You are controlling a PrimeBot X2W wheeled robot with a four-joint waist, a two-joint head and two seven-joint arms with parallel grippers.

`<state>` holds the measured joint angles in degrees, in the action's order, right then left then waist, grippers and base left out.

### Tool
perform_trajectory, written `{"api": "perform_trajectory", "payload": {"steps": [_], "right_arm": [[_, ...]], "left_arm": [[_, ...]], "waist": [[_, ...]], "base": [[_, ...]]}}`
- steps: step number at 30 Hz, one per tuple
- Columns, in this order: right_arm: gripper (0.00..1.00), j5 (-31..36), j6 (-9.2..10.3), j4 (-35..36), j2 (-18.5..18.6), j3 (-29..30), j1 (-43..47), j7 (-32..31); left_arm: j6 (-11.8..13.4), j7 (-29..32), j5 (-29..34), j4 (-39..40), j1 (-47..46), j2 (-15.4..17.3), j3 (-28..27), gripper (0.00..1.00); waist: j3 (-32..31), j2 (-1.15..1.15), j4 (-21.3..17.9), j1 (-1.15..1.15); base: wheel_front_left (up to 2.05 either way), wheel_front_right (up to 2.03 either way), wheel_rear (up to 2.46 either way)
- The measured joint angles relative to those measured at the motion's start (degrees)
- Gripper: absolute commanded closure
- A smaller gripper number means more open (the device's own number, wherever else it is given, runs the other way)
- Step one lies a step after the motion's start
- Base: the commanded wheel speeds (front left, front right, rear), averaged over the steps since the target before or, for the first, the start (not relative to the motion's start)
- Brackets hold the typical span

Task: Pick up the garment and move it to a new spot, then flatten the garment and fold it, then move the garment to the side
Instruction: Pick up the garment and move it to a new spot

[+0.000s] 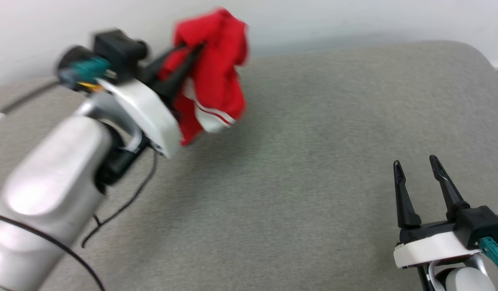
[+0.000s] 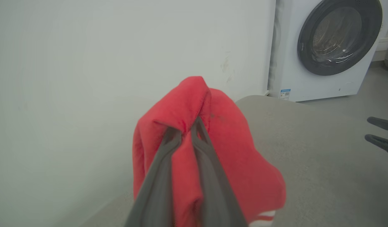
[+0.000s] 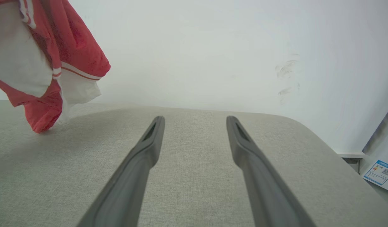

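The garment (image 1: 218, 68), a red jersey shirt with white sleeves and striped trim, hangs bunched in the air at the upper left of the head view. My left gripper (image 1: 190, 52) is shut on a fold of it, and the red cloth (image 2: 231, 151) drapes around the closed fingers (image 2: 162, 176) in the left wrist view. In the right wrist view the garment (image 3: 42, 56) dangles at the far left, its lowest tip close to or just touching the grey surface. My right gripper (image 1: 414, 163) stands open and holds nothing at the lower right, fingers (image 3: 140, 157) spread over bare fabric.
A wide grey fabric-covered table (image 1: 297, 182) with rounded corners spans the views, a white wall behind it. A black cable (image 1: 123, 206) trails from my left arm over the table. A white washing machine (image 2: 326, 47) stands past the table's far corner.
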<state>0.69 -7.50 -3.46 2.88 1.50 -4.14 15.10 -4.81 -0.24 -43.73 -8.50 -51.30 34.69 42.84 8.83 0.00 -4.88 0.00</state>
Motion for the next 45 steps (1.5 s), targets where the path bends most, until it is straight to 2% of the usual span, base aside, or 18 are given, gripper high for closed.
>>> {"api": "perform_trajectory", "payload": {"steps": [4,9,11,12,13,16,20,26,31,37,41,45], "right_arm": [[0.00,-0.6,-0.01,0.4,0.0,0.0,-0.4,0.0],[0.00,-0.9,-0.01,0.6,0.0,0.3,-0.5,0.0],[0.00,-0.9,-0.01,0.7,0.0,0.1,-0.5,0.0],[0.00,-0.9,-0.01,0.7,0.0,0.1,-0.5,0.0],[0.00,-0.9,-0.01,0.7,0.0,0.1,-0.5,0.0],[0.00,-0.9,-0.01,0.5,0.0,0.1,-0.5,0.0],[0.00,-0.8,-0.01,0.2,0.0,-0.1,-0.6,0.0],[0.00,-0.4,-0.01,-0.3,0.0,-0.1,0.3,0.0],[0.00,-0.3,0.00,0.4,0.0,0.2,1.1,0.0],[0.00,-0.9,-0.01,2.6,0.0,-0.4,2.1,0.0],[0.00,-1.1,-0.01,3.2,0.0,-0.4,3.1,0.0],[0.00,-1.2,-0.01,3.4,0.0,-0.4,3.9,0.0]], "left_arm": [[-0.3,-1.0,1.3,-1.0,1.9,-3.6,3.9,1.00],[-0.8,-2.8,3.2,-6.0,6.2,-8.6,9.4,1.00],[-0.8,-3.6,4.1,-8.5,7.7,-11.4,11.8,0.77],[-1.0,-4.1,4.4,-9.8,8.6,-12.6,12.9,0.56],[-0.8,-4.6,4.6,-11.6,9.5,-14.0,13.5,0.00],[-0.8,-5.8,5.1,-16.2,10.9,-16.4,15.3,0.00],[-0.6,-9.8,4.4,-20.0,10.9,-18.8,14.3,0.00],[0.6,-13.7,3.5,-19.8,11.0,-18.2,10.1,0.00],[4.1,-14.7,2.5,-14.6,13.6,-14.4,2.6,0.00],[8.3,-14.8,5.1,-4.3,23.7,-9.6,-11.7,0.00],[9.0,-14.8,8.0,2.1,32.8,-9.8,-19.7,0.00],[8.5,-14.8,10.7,6.1,41.9,-12.4,-24.9,0.00]], "waist": [[1.1,0.00,-2.9,0.00],[2.8,0.00,-5.5,0.00],[3.3,0.00,-6.1,0.01],[3.5,0.00,-6.3,0.00],[3.6,0.00,-6.4,0.00],[3.5,0.00,-6.2,0.00],[3.1,0.00,-4.8,0.00],[0.6,0.00,-1.8,0.00],[-2.2,0.00,1.1,0.00],[-5.3,0.00,4.5,0.00],[-7.0,0.00,5.9,0.00],[-8.2,0.00,6.7,0.00]], "base": [[0.00,0.00,0.00],[0.00,0.00,0.00],[0.00,0.00,0.00],[0.00,0.00,0.00],[0.00,0.00,0.00],[0.00,0.00,0.00],[0.00,0.00,0.00],[0.00,0.00,0.00],[0.00,0.00,0.00],[0.00,0.00,0.00],[0.00,0.00,0.00],[0.00,0.00,0.00]]}}
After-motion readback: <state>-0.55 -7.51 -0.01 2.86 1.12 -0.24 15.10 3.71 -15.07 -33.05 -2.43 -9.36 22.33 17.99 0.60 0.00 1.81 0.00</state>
